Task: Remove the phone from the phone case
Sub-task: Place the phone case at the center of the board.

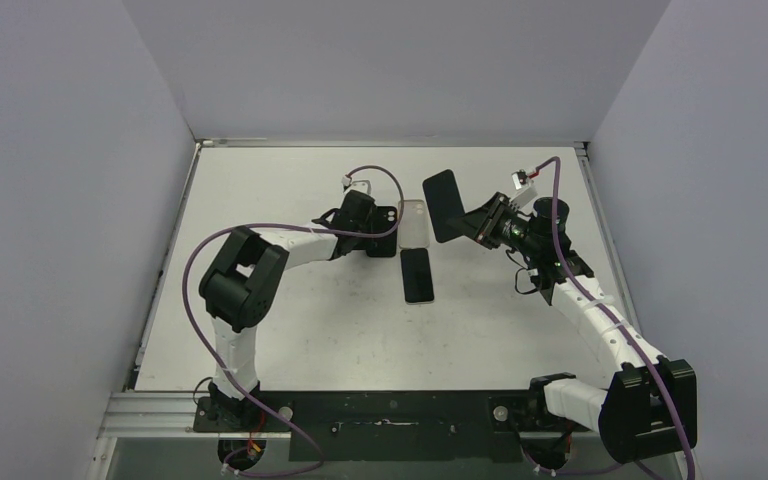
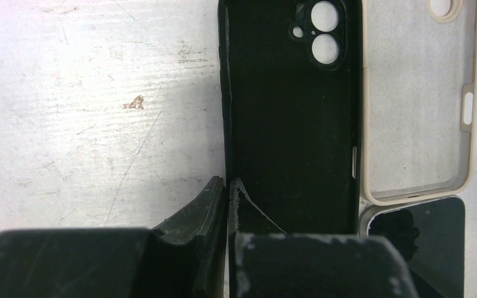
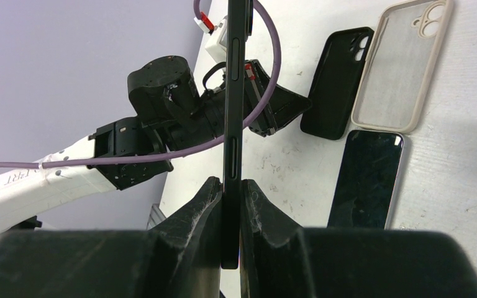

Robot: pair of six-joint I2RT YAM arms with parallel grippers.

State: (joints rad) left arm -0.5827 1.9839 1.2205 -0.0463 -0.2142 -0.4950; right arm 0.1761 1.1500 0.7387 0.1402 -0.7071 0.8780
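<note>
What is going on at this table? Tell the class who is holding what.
The right gripper is shut on a black phone and holds it edge-on above the table. The left gripper pinches the side wall of the empty black phone case, which lies flat on the table. Beside it lie an empty beige case and a second phone, screen up. The phone looks to be already out of its case.

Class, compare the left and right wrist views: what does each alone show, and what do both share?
Left wrist only: the left gripper pinching the side wall of the black case. Right wrist only: the right gripper holding a raised phone edge-on, plus the left arm. Both: the black case, the beige case and a second phone lying flat.
</note>
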